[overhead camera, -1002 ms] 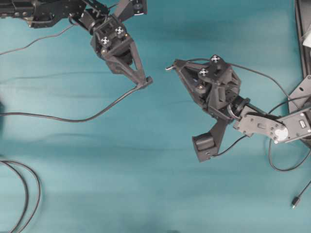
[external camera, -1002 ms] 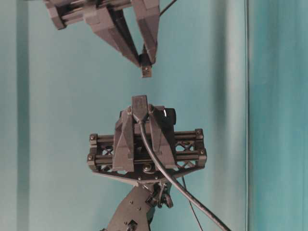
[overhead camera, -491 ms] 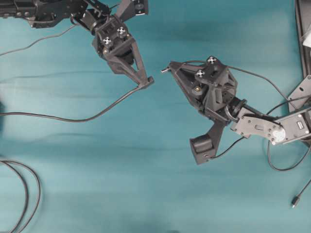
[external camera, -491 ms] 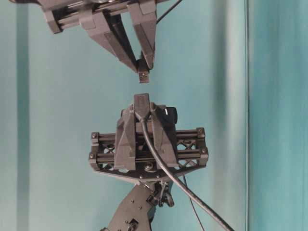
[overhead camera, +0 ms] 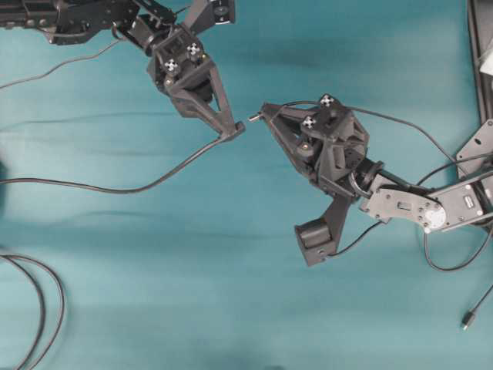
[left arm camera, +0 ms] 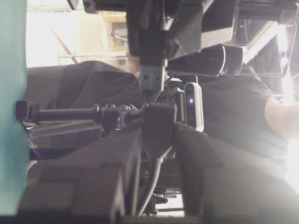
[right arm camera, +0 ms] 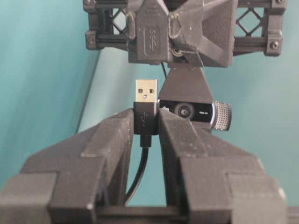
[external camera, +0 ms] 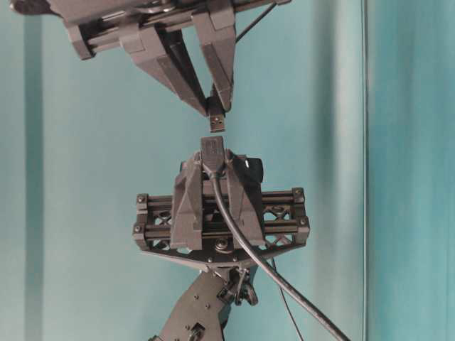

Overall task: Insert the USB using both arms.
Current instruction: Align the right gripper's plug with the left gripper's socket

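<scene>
Closing in from the right, the right gripper (overhead camera: 259, 117) has carried the USB plug (right arm camera: 146, 92) nearer to the socket (external camera: 212, 151) than a second ago, so that the gap between them in the table-level view has shrunk to a sliver; the left gripper (overhead camera: 233, 131) has kept its place near the top edge of the teal table (overhead camera: 231, 293), left of the middle. Both pairs of fingers are pinched: the right gripper's fingers (right arm camera: 112, 135) press on the dark collar of the USB plug, its silvery tip standing free beyond them; the left gripper's fingers (external camera: 186, 199) clamp the dark socket, whose cable (overhead camera: 115, 187) trails across the table to the left edge. Plug and socket face each other tip to tip, close but still apart, both held clear of the table between the two arms. A doubled loop of black cable (overhead camera: 42, 308) lies at the bottom left corner; another loose cable end (overhead camera: 467, 320) lies near the bottom right corner.
</scene>
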Controlling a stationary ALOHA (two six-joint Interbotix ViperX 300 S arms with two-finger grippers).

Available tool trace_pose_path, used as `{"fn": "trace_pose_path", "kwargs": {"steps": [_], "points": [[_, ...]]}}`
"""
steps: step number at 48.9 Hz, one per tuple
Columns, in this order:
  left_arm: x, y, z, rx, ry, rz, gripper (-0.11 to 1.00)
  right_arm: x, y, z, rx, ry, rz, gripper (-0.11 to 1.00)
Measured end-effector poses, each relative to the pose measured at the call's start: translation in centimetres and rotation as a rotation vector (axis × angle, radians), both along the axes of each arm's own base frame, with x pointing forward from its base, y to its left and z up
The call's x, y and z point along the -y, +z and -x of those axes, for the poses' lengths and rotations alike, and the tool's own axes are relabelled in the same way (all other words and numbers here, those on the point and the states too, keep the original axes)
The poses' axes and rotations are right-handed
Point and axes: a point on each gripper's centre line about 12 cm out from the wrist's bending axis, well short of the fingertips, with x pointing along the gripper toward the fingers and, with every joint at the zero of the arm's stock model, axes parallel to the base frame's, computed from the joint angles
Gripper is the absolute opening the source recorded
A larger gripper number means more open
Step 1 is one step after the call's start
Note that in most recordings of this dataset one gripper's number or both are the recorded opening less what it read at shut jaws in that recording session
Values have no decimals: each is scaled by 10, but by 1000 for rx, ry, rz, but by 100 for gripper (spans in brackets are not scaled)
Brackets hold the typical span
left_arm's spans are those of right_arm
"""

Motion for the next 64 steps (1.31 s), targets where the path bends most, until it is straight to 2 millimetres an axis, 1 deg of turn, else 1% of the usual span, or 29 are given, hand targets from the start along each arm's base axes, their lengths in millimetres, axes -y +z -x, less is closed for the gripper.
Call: {"fn": "trace_pose_path", "kwargs": {"steps": [44,64], "points": [[-2,-4,-1,-14,14,-5,22,-3,1,-2,4,6,-1,19],[0,-4,-2,-16,14,-8,22,-6,-3,-4,-8,12,2,19]]}}
